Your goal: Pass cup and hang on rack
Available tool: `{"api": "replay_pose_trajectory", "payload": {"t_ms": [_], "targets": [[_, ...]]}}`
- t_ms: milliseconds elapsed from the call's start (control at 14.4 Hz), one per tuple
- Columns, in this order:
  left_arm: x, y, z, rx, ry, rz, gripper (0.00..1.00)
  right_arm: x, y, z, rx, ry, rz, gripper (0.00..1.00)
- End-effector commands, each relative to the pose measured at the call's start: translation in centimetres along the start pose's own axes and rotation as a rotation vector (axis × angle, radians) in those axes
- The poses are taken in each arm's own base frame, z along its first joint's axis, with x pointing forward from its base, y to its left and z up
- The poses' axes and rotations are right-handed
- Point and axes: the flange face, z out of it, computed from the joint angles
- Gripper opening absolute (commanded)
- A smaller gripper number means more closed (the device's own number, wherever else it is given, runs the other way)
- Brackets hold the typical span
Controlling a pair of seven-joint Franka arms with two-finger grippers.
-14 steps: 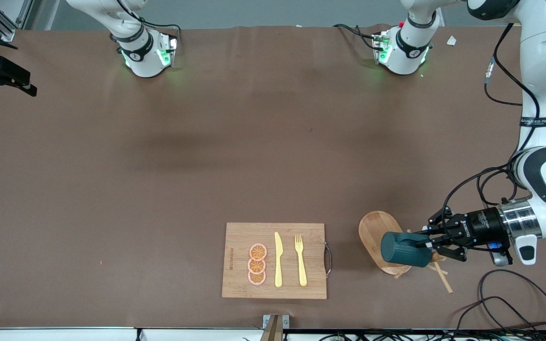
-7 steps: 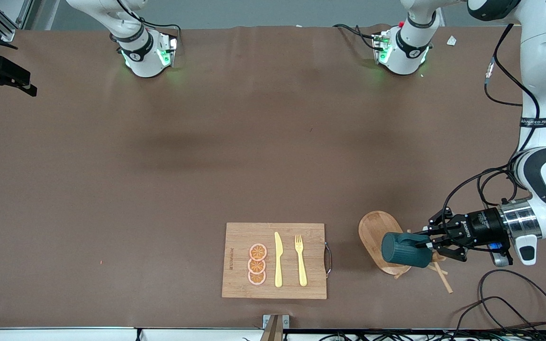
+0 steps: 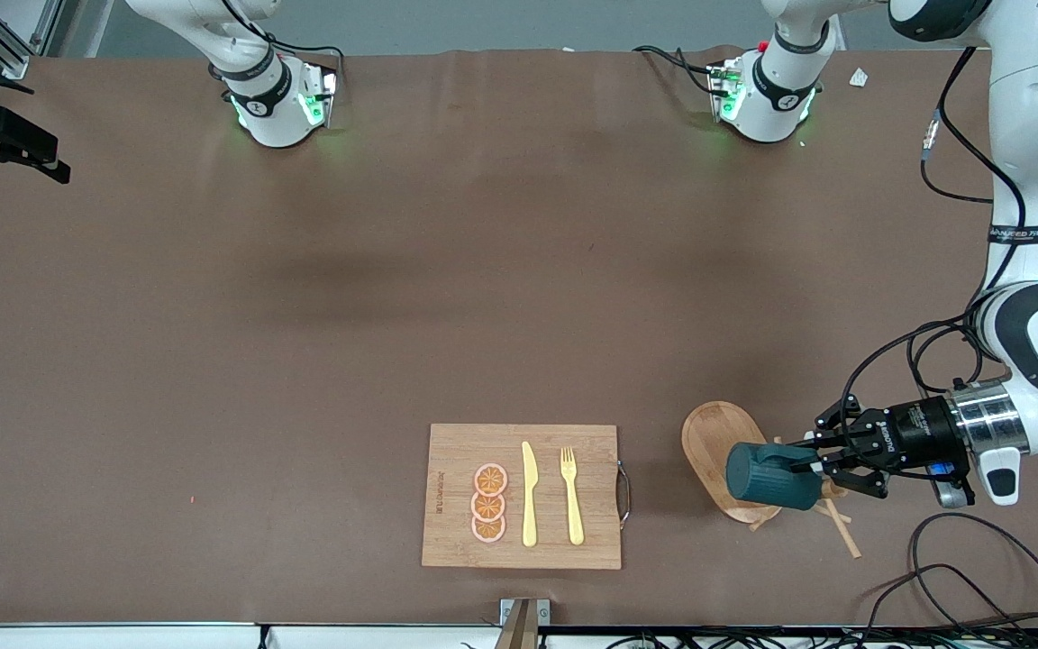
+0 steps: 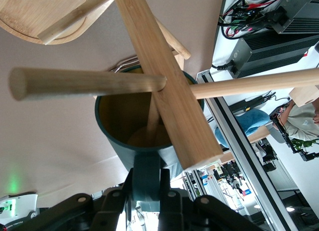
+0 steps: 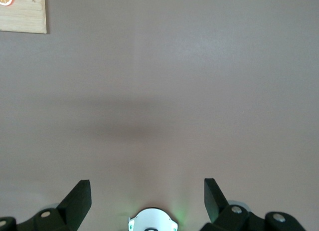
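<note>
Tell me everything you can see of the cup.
The cup is a small dark teal cylinder with a yellowish interior and a small side handle. It lies on its side in the air over the rack, held by the left gripper, which is shut on the handle. In the left wrist view, the rack's post and pegs cross its open mouth; one peg seems to reach inside.

brown table [image 3: 303,315] carries a cutting board [image 3: 447,541] and the rack [image 3: 708,442].

Rack [image 3: 715,442] pale smooth wood; cup [image 3: 767,478] matt teal; table [image 3: 393,297] matt brown.
</note>
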Motion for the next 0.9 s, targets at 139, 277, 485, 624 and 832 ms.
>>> {"api": "replay_pose_trajectory", "payload": {"t_ms": [139, 277, 485, 624, 832], "targets": [[0.1, 0.3, -0.2, -0.011, -0.026, 0.017, 0.71, 0.1, -0.1, -0.2, -0.008, 0.001, -0.012, 1.0], [-0.2, 0.5, -0.5, -0.016, -0.025, 0.021, 1.0, 0.0, -0.1, -0.3, -0.008, 0.002, -0.011, 1.0], [-1.3, 0.8, -0.8, -0.017, -0.03, 0.024, 1.0, 0.1, -0.1, -0.2, -0.008, 0.001, -0.012, 1.0], [-3.6, 1.5, -2.3, -0.033, -0.018, 0.055, 1.0, 0.1, -0.1, -0.2, -0.008, 0.001, -0.012, 1.0], [-7.9, 2.5, -5.0, -0.05, -0.001, 0.116, 1.0, 0.1, -0.1, -0.2, -0.008, -0.001, -0.012, 1.0]]}}
